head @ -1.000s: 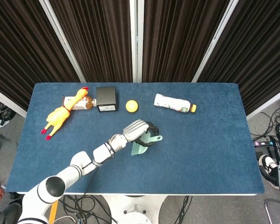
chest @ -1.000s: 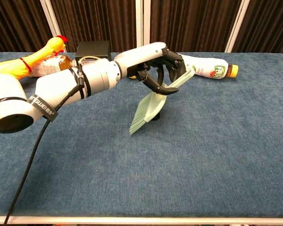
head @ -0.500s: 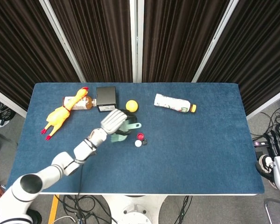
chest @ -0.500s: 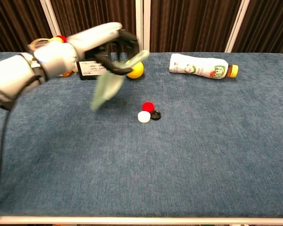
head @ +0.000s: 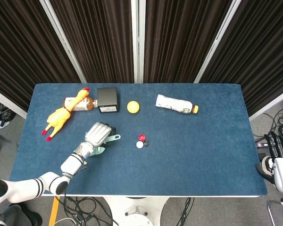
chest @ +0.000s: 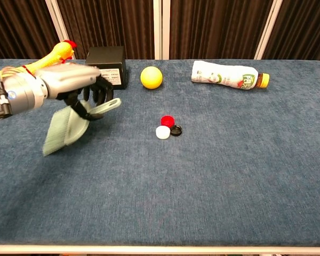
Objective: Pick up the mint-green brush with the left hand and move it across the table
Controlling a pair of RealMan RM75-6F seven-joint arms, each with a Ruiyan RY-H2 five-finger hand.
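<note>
**Brush in my left hand, over the left half of the table**

I have the left hand (chest: 77,85) curled around the mint-green brush (chest: 64,128), fingers clamped on its handle; the handle end pokes out to the right of the fingers and the bristle head hangs down and to the left, tilted, onto the blue table (chest: 229,176); in the chest view I read the bristle tips as touching the cloth, though I cannot be sure from the head view. From the head view my hand (head: 98,134) sits in front of the black box (head: 107,99), well apart from it. Three small caps lie near the table's middle, to the right of my hand: a red cap (chest: 167,120), a white cap (chest: 162,132) and a black cap (chest: 175,130), the three just beside one another. Along the far edge I see the rubber chicken (head: 61,117) lying against a brown bottle (head: 80,103), then the black box, a yellow ball (chest: 151,77), and a white bottle (chest: 226,77) on its side. My right hand (head: 276,149) shows only at the head view's right edge, off the table; whether its fingers are apart I cannot tell.
</note>
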